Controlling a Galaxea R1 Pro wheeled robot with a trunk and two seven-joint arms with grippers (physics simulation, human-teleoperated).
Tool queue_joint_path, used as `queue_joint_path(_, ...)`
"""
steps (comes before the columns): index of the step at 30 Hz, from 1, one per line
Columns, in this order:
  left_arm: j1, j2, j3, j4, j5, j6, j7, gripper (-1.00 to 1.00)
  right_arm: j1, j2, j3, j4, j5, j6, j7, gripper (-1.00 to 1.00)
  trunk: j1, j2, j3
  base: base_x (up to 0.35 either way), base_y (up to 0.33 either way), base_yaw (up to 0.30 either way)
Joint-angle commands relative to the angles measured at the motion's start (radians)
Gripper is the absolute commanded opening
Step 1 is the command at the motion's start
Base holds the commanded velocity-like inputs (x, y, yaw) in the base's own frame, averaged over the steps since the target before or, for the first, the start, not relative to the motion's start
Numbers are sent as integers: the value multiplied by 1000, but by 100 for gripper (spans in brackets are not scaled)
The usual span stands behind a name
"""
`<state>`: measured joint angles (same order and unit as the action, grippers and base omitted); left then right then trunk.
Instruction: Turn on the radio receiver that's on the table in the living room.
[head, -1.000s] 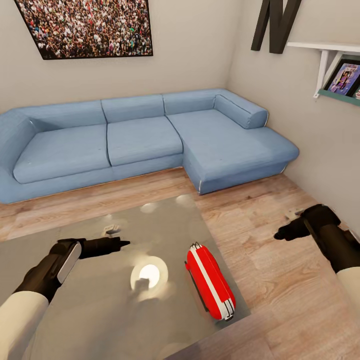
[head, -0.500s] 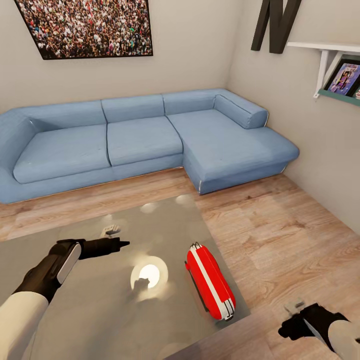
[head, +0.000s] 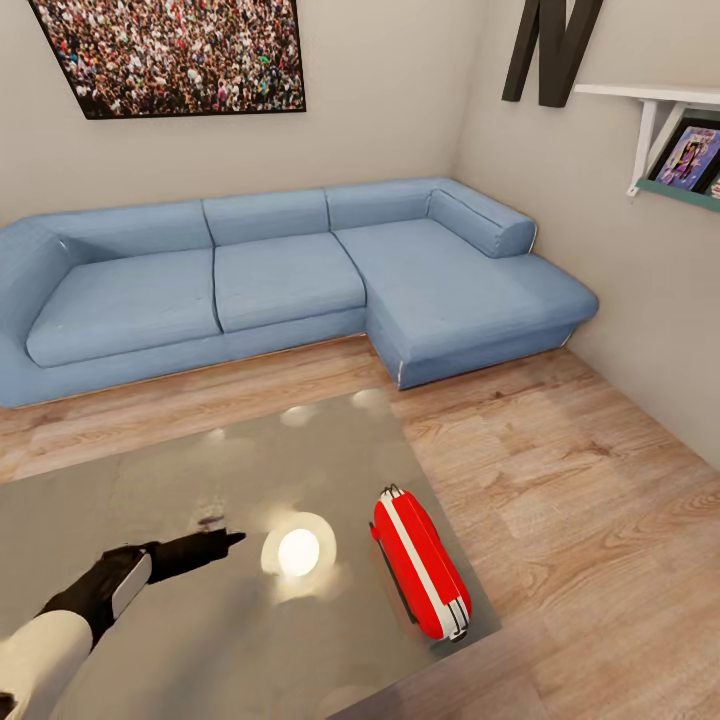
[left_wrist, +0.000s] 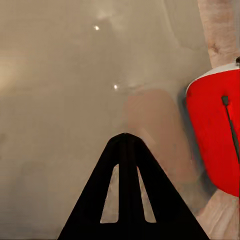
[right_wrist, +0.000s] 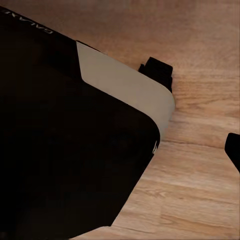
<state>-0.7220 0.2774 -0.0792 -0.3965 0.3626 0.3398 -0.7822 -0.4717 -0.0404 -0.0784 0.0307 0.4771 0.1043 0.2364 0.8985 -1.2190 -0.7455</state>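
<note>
The left gripper (head: 228, 540) hovers low over the table (head: 180, 640) at about 7 o'clock in the head view, its fingers pressed together to a narrow point (left_wrist: 126, 145). At 5 o'clock, near the table's right edge, the radio receiver (head: 420, 565) lies well apart from that gripper; its red body also shows in the left wrist view (left_wrist: 215, 135). The right gripper's state cannot be told: its wrist camera sees the robot's dark base (right_wrist: 65, 150) and wood floor (right_wrist: 200, 190). Beyond, at 12 o'clock, the blue sofa (head: 280, 280) lines the living room's beige walls.
</note>
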Motion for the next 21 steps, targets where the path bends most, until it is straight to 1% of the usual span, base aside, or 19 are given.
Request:
queue_joint_path(1, -1, 0, 1, 42, 1, -28, -6, -100, 1, 4, 0, 0, 0, -1, -1, 100, 0, 0, 0, 0, 0, 0)
queue_joint_path(2, -1, 1, 1, 120, -4, -87, -15, -100, 3, 9, 0, 0, 0, -2, -2, 100, 0, 0, 0, 0, 0, 0)
queue_joint_path(4, -1, 6, 1, 264, -29, -210, -36, -100, 5, 15, 0, 0, 0, -4, -5, 100, 0, 0, 0, 0, 0, 0)
queue_joint_path(5, 0, 12, 1, 311, -42, -262, -51, -100, 6, 17, 0, 0, 0, -4, -6, 100, 0, 0, 0, 0, 0, 0)
queue_joint_path(6, 1, 22, 1, 340, -53, -302, -72, -100, 6, 18, 0, 0, 0, -4, -7, 100, 0, 0, 0, 0, 0, 0)
queue_joint_path(7, 6, 42, 1, 366, -62, -339, -114, -100, 7, 19, 0, 0, 0, -4, -7, 100, 0, 0, 0, 0, 0, 0)
queue_joint_path(8, 13, 54, 1, 375, -66, -355, -150, -100, 7, 20, 0, 0, 0, -4, -8, 100, 0, 0, 0, 0, 0, 0)
queue_joint_path(9, 23, 69, 1, 383, -69, -370, -213, -100, 7, 20, 0, 0, 0, -4, -8, 100, 0, 0, 0, 0, 0, 0)
queue_joint_path(10, 26, 74, 1, 385, -70, -374, -232, -100, 7, 20, 0, 0, 0, -4, -9, 100, 0, 0, 0, 0, 0, 0)
queue_joint_path(12, 43, 86, 1, 389, -73, -399, -296, -100, 7, 20, 0, 0, 0, -4, -21, 100, 0, 0, 0, 0, 0, 0)
queue_joint_path(13, 53, 91, 1, 390, -73, -413, -315, -100, 7, 21, 0, 0, 0, -4, -28, 100, 0, 0, 0, 0, 0, 0)
queue_joint_path(17, 91, 109, 1, 391, -74, -447, -343, -100, 7, 21, 0, 0, 0, -5, -44, 100, 0, 0, 0, 0, 0, 0)
queue_joint_path(18, 114, 117, 1, 392, -74, -463, -355, -100, 7, 22, 0, 0, 0, -5, -47, 100, 0, 0, 0, 0, 0, 0)
queue_joint_path(21, 159, 124, 1, 392, -74, -506, -370, -100, 7, 29, 0, 0, 0, -5, -50, 100, 0, 0, 0, 0, 0, 0)
